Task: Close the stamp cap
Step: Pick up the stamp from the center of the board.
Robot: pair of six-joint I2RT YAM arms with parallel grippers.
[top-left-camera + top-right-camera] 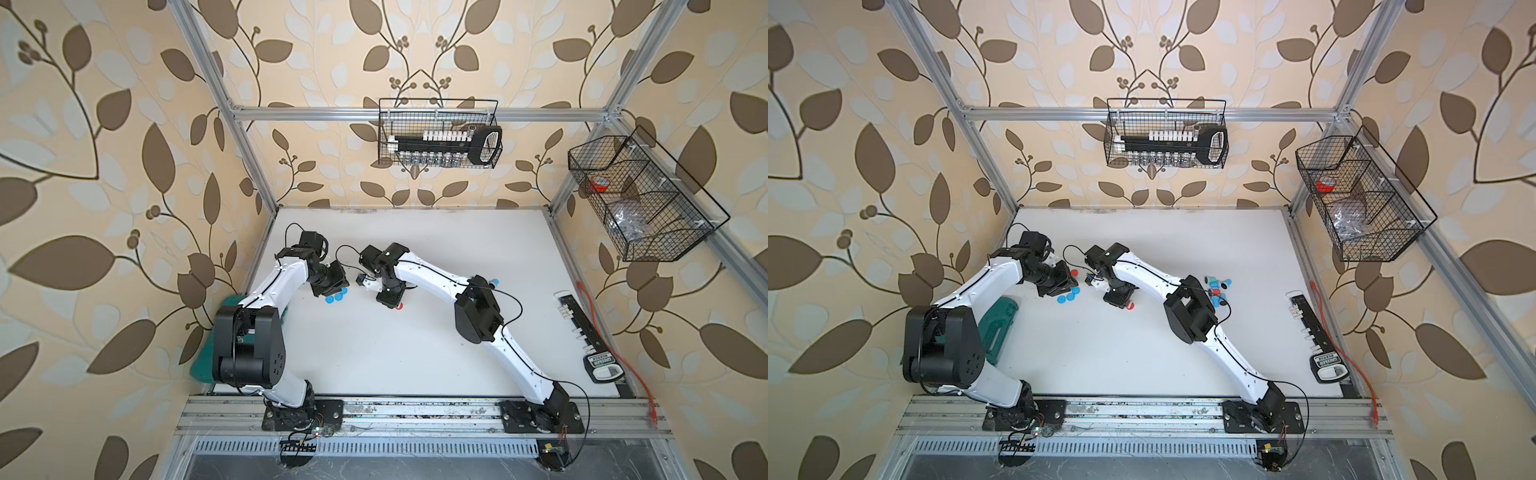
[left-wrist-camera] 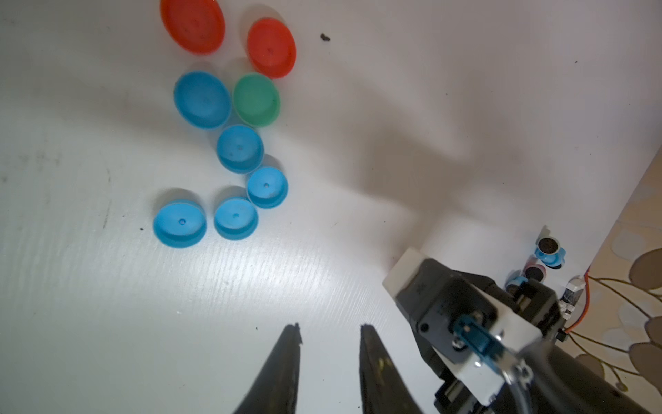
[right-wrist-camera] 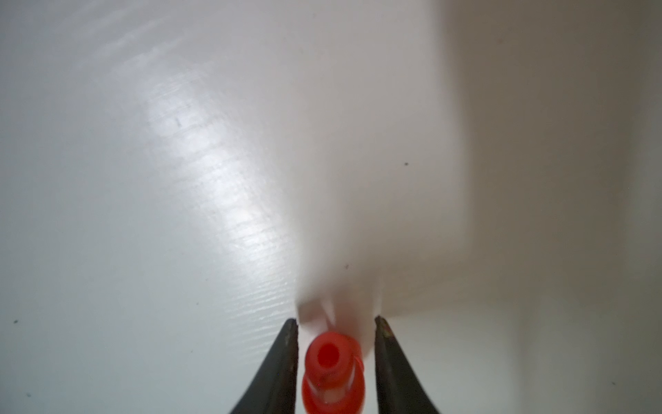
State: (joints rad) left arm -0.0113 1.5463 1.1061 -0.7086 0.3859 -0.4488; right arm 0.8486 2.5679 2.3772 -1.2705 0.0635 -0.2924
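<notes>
The right gripper (image 3: 336, 319) has its jaws apart. The red stamp (image 3: 331, 362) sits between them with a thin gap on each side, so nothing pinches it. The left gripper (image 2: 329, 327) has its jaws apart too, with only the bare white table (image 2: 107, 304) between them. In a top view, the loose caps (image 1: 1070, 296), mostly blue, lie at 9 o'clock from the red stamp, close to the left gripper. More stamps (image 1: 1214, 284) lie in a bunch at 3 o'clock.

Red stamp (image 3: 331, 372) upright on table (image 3: 143, 179), knob up, uncapped; loose caps (image 2: 239, 148) (blue, red, green) clustered flat, apart from it
</notes>
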